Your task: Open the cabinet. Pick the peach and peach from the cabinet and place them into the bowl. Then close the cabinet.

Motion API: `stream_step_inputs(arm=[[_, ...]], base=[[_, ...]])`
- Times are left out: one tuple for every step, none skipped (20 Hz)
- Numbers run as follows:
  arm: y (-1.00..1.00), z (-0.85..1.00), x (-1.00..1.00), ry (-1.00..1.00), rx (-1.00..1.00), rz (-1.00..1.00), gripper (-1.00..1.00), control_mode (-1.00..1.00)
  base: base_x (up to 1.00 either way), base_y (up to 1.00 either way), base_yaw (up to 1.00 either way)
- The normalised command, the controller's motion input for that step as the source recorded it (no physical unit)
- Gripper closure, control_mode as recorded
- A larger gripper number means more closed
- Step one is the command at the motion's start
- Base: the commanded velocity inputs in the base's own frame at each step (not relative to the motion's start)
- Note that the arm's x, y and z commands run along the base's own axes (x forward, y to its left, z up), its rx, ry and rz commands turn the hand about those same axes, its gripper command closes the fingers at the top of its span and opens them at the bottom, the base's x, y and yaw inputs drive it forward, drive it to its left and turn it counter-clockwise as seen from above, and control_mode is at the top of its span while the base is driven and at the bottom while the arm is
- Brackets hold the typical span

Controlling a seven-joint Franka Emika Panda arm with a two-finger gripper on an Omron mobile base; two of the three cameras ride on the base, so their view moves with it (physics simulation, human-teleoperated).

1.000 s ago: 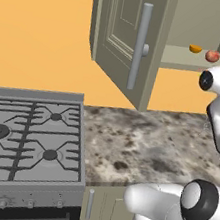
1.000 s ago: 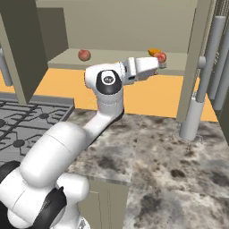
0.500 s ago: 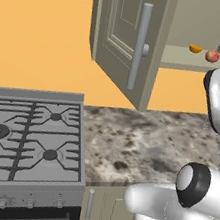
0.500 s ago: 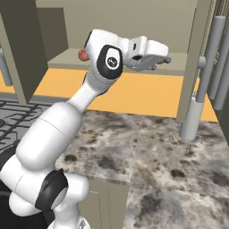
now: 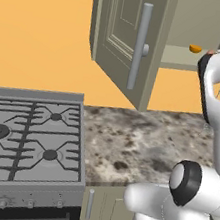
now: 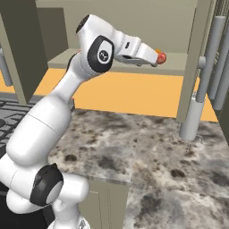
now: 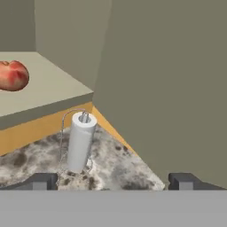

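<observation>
While both doors of the cabinet stand swung open, the gripper is raised to the level of the inner shelf with its jaws spread wide and nothing between them. From the hand view the two dark fingertips sit far apart at the bottom, framing a paper towel roll that stands upright on the speckled counter below the shelf. One reddish-pink peach rests on the shelf, left of the gripper in that view and clear of the fingers. In the left base view an orange half-round thing lies on the same shelf, further left. A gas stove lies to the left of the counter. No brand, label or writing can be read anywhere.
</observation>
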Motion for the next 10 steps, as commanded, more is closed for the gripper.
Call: stream_step_inputs(arm=[[0.31, 0.00, 0.14, -0.16, 0.25, 0.00, -1.00, -1.00], [0.29, -0.01, 0.15, -0.14, 0.23, 0.00, -1.00, -1.00], [0.29, -0.04, 0.14, -0.12, 0.23, 0.00, -1.00, -1.00], [0.25, -0.05, 0.12, -0.10, 0.23, 0.00, -1.00, -1.00], [0.19, -0.04, 0.06, -0.09, 0.24, 0.00, -1.00, -1.00], [0.10, 0.00, 0.03, -0.09, 0.24, 0.00, -1.00, -1.00], [0.03, 0.00, 0.06, -0.08, 0.14, 0.00, -1.00, -1.00], [0.00, 0.00, 0.00, -0.11, 0.09, 0.00, -1.00, -1.00], [0.00, 0.00, 0.00, -0.13, 0.04, 0.02, -1.00, -1.00], [0.00, 0.00, 0.00, -0.03, 0.00, 0.00, -1.00, -1.00]], base=[[0.00, 0.00, 0.00], [0.00, 0.00, 0.00], [0.00, 0.00, 0.00], [0.00, 0.00, 0.00], [0.00, 0.00, 0.00], [0.00, 0.00, 0.00], [0.00, 0.00, 0.00], [0.00, 0.00, 0.00], [0.00, 0.00, 0.00], [0.00, 0.00, 0.00]])
